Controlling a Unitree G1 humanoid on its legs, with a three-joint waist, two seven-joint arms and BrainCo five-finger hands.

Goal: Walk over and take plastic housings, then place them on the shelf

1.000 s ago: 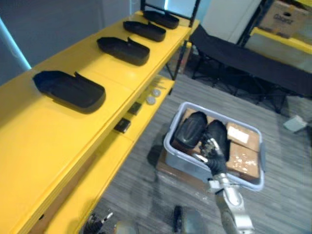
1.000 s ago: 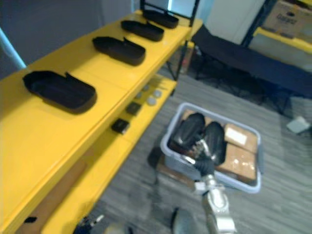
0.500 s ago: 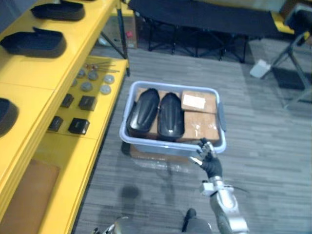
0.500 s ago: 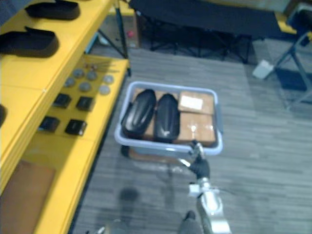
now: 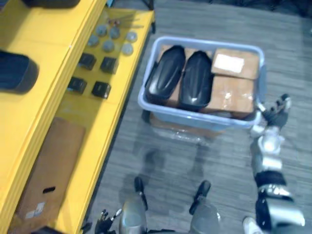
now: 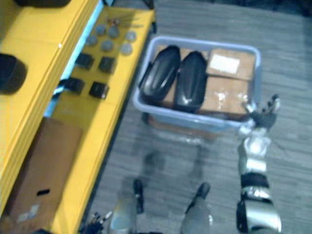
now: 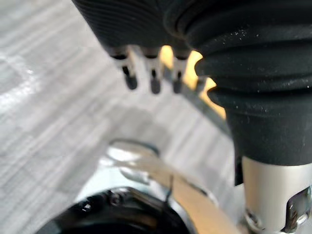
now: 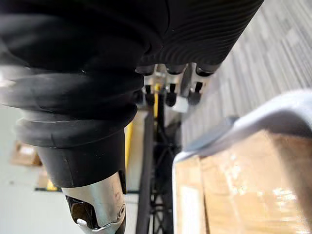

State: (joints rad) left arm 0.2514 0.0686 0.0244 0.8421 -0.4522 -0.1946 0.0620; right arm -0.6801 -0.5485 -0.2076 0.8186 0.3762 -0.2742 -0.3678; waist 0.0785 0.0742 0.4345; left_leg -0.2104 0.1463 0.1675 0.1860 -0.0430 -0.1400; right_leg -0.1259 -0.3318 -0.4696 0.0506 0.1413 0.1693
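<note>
Two black plastic housings (image 5: 165, 75) (image 5: 196, 80) lie side by side in the left half of a grey-blue bin (image 5: 195, 117) on the floor. My right hand (image 5: 277, 111) hovers just off the bin's front right corner, fingers spread and open, holding nothing. In the right wrist view its fingers (image 8: 170, 92) reach past the bin's rim (image 8: 263, 114). My left hand (image 7: 154, 78) hangs low at my side over the floor, its fingers straight and empty. Another black housing (image 5: 14, 73) rests on the top tier of the yellow shelf (image 5: 53, 92) to the left.
Brown cardboard boxes (image 5: 229, 92) fill the bin's right half. The shelf's lower tier (image 5: 109, 112) carries small black blocks (image 5: 101, 89), round grey discs (image 5: 108, 46) and a flat cardboard sheet (image 5: 48, 170). Grey striped floor lies between the shelf and the bin.
The camera has swung down and towards the bin, which now looks larger and nearer. My right hand has shifted from the bin's front rim to beside its front right corner.
</note>
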